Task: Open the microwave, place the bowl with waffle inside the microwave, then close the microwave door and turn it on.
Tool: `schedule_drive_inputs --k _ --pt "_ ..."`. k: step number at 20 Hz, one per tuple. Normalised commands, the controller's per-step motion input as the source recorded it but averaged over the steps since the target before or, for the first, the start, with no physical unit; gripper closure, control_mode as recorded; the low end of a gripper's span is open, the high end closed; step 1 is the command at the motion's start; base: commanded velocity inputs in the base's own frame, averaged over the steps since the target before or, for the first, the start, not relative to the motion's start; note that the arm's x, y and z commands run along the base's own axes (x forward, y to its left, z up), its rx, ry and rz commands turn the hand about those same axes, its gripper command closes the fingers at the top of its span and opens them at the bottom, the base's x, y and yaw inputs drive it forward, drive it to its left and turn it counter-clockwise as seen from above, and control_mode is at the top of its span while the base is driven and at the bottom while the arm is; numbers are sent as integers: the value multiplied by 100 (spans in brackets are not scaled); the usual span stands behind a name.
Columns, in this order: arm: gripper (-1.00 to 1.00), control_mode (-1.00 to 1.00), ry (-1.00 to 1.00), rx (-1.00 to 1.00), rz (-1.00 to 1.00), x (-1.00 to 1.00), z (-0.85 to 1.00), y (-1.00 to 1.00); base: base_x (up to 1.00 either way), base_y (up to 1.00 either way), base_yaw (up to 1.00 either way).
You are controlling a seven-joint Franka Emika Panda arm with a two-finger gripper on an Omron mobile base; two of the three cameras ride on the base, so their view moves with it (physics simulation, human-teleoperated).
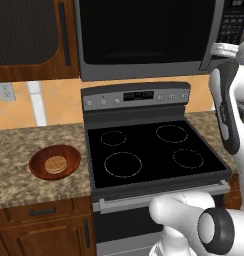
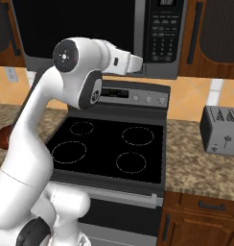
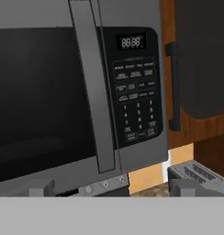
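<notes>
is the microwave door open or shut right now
Shut. The microwave door sits flush in its frame, its bar handle right beside the keypad, with no view into the cavity.

Microwave door (image 3: 45, 101) shut; waffle (image 1: 55, 164) in bowl (image 1: 41, 167).

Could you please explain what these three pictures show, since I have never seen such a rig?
They show a simulated kitchen. The white arm is a robot on a driving base. Two pictures come from cameras behind it, to its left and right; the third comes from a camera on its hand, looking along its open fingers, which hold nothing. The hand faces the closed microwave, near the vertical handle of the microwave door and beside the keypad. Below is a stove. On the counter left of it sits a bowl holding a waffle; right of the stove stands a toaster.
</notes>
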Motion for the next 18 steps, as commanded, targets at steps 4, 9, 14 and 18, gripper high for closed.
schedule_drive_inputs --k 4,9,14,18 --pt "-100 -100 9 6 25 76 0 -4 0 0 0" --pt "-100 -100 1 4 9 32 -1 0 0 0 0" --pt "-100 -100 -1 0 0 30 0 -1 0 0 0" --pt "-100 -100 0 0 0 14 0 0 0 0 0"
